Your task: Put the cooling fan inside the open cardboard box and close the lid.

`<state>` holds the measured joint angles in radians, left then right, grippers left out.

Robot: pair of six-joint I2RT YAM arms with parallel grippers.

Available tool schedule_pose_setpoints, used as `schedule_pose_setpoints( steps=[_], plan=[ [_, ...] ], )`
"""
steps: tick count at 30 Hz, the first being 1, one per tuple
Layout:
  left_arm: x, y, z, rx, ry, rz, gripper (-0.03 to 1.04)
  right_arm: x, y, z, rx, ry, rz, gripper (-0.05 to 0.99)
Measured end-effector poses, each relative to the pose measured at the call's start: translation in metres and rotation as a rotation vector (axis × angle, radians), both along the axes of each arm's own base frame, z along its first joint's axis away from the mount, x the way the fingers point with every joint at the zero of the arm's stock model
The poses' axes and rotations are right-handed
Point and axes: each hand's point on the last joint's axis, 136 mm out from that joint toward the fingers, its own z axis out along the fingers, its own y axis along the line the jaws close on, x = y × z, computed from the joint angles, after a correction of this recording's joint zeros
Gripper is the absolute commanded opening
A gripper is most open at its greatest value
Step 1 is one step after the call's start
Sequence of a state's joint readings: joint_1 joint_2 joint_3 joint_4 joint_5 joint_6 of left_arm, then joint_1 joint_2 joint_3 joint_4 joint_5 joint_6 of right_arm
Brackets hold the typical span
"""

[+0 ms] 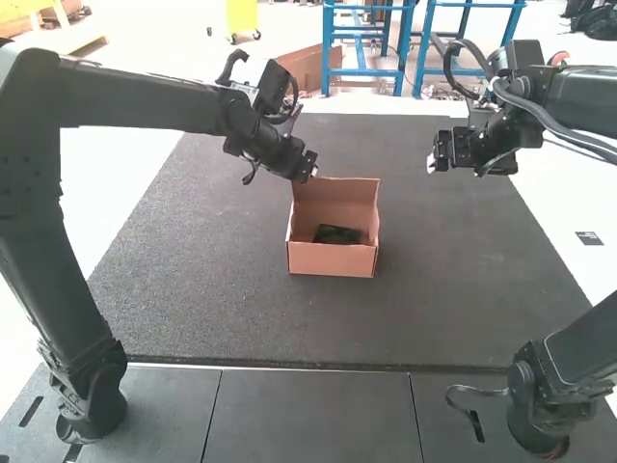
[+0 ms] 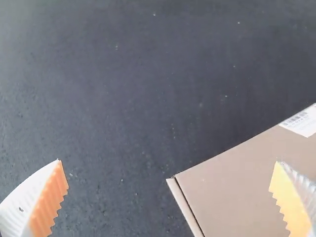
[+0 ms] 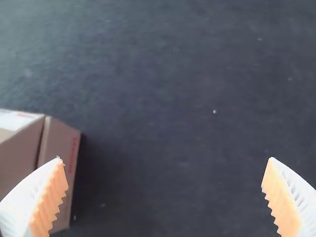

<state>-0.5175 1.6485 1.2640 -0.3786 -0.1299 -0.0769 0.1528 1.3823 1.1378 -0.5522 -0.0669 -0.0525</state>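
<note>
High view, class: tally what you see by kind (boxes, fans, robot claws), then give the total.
cardboard box: 1
cooling fan, inside the box: 1
claws: 2 (left claw, right claw)
Total: 4

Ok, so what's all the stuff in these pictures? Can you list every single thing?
box: 1, brown, middle of the mat, lid standing up at the back
fan: 1, black, inside the box
label: 1, white, on the box
mat: 1, dark grey, under the box
left gripper: 1, white fingers with orange pads, open, at the lid's left corner
right gripper: 1, white fingers with orange pads, open, over the mat to the right of the box
</note>
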Motion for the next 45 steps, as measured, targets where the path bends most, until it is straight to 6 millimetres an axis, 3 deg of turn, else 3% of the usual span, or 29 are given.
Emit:
schedule_pose_setpoints(
  steps=[6,15,23,39,45],
  plan=[
    [-0.013,0.003,-0.021,0.018,0.062,-0.009,0.97,-0.001,0.002,0.000,0.009,0.002,0.007,0.90],
    [-0.018,0.003,-0.029,0.024,0.087,-0.011,0.97,-0.001,0.003,0.000,0.012,0.003,0.010,0.90],
    [-0.036,0.008,-0.057,0.059,0.147,-0.019,0.97,-0.001,0.003,0.000,0.015,0.005,0.008,0.90],
    [-0.047,0.012,-0.086,0.065,0.158,-0.024,0.97,-0.004,0.006,-0.002,0.035,0.021,0.016,0.90],
    [-0.047,0.012,-0.085,0.061,0.151,-0.024,0.97,-0.004,0.007,-0.002,0.037,0.022,0.017,0.90]
  ],
)
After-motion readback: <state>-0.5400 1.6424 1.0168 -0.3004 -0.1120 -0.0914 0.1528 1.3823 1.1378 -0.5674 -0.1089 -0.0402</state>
